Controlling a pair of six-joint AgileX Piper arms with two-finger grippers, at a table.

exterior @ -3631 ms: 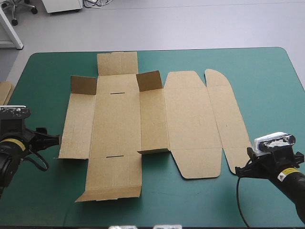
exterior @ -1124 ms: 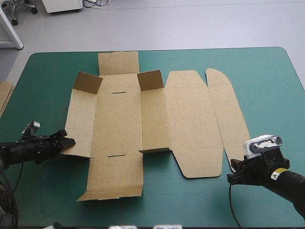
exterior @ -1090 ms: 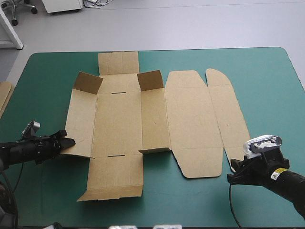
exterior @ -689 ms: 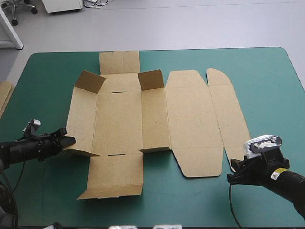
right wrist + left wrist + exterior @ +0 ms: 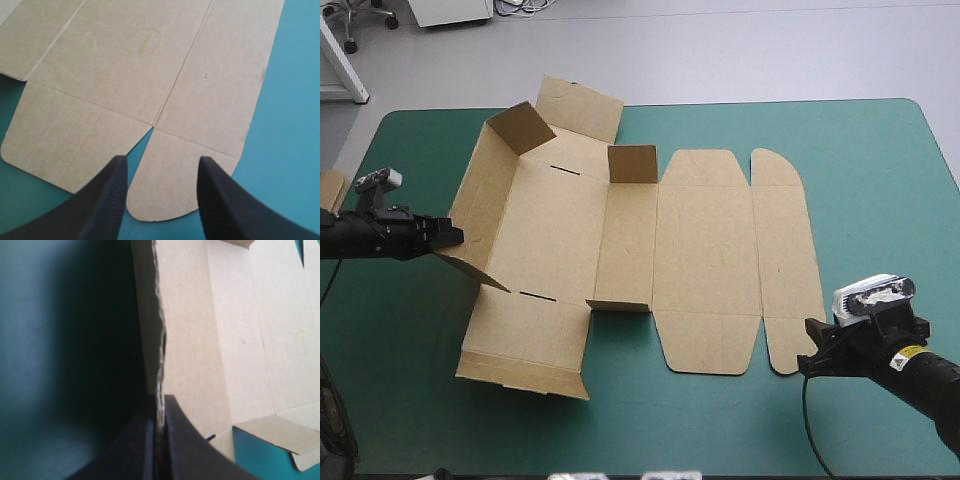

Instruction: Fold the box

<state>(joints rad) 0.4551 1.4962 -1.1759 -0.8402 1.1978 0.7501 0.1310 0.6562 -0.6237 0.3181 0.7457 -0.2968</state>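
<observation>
Raised since the earlier picture, the left wall of the box (image 5: 620,230) now stands steeply, and the whole sheet has skewed on the teal-green cover (image 5: 880,180). The left gripper (image 5: 448,237) is pinched on that wall's rough cut edge, its black fingers all but meeting with the board between them. To do this well, I judge it should turn the wall about its scored crease rather than pull. The stiff, matte corrugated board looks as if it slides easily on the cover. The box's middle and right panels lie flat, and the rightmost ends in rounded tabs. At the box's near right corner, the right gripper (image 5: 161,159) hovers with fingers spread, holding nothing. Pressing down there could stop the sliding.
</observation>
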